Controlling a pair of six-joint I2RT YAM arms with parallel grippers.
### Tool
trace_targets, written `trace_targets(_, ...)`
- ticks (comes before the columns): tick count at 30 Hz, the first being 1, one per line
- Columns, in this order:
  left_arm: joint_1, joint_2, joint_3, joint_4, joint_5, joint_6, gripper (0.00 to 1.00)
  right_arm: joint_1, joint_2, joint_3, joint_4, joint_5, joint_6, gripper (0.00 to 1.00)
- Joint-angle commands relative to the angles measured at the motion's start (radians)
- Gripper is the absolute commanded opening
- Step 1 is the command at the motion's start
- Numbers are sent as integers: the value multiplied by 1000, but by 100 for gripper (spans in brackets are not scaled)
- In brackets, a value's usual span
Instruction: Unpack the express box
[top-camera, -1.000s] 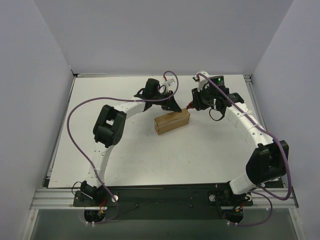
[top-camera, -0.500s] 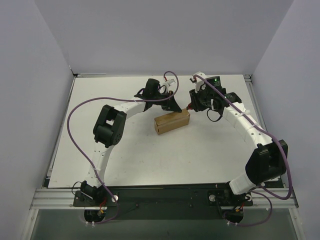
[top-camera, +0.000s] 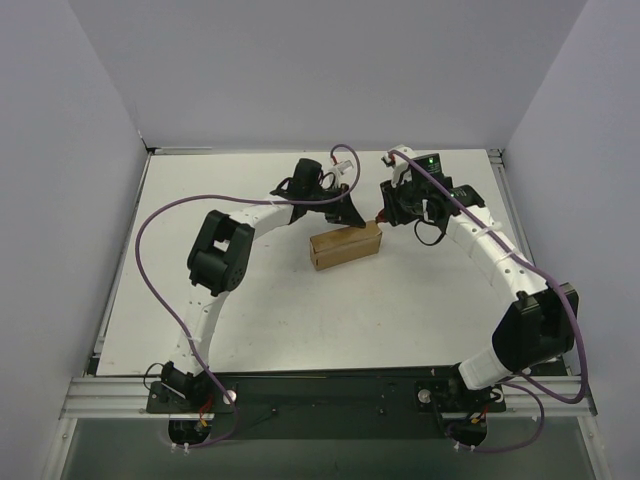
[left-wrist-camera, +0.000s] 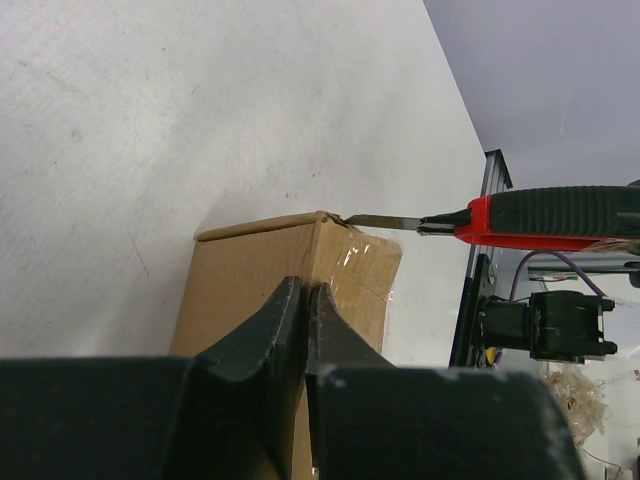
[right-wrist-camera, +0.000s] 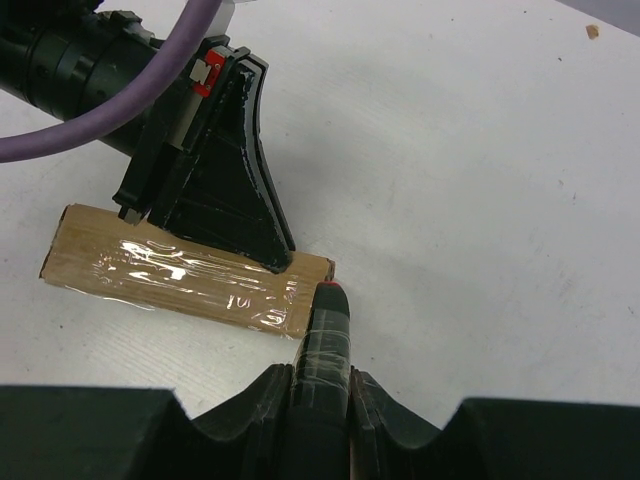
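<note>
The express box is a small brown carton with clear tape on top, lying mid-table. It also shows in the left wrist view and the right wrist view. My left gripper is shut, its fingertips pressing down on the box's top far edge. My right gripper is shut on a red-and-black utility knife. The knife has its blade tip touching the box's upper right corner.
The white table has grey walls on three sides. A raised rail runs along the right edge. Purple cables loop over both arms.
The right gripper with the knife has shifted slightly, staying at the box's right end. The box and left gripper have barely moved.
</note>
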Motion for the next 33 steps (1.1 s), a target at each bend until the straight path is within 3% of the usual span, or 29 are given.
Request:
trace_targets(1,4,12,-13,-92,-139,41,0,22,-40,-1,-224,-18,44,0)
trace_targets(33,11,21,23,-106,-215,56,0,60,-108,-19,-381,25,122,0)
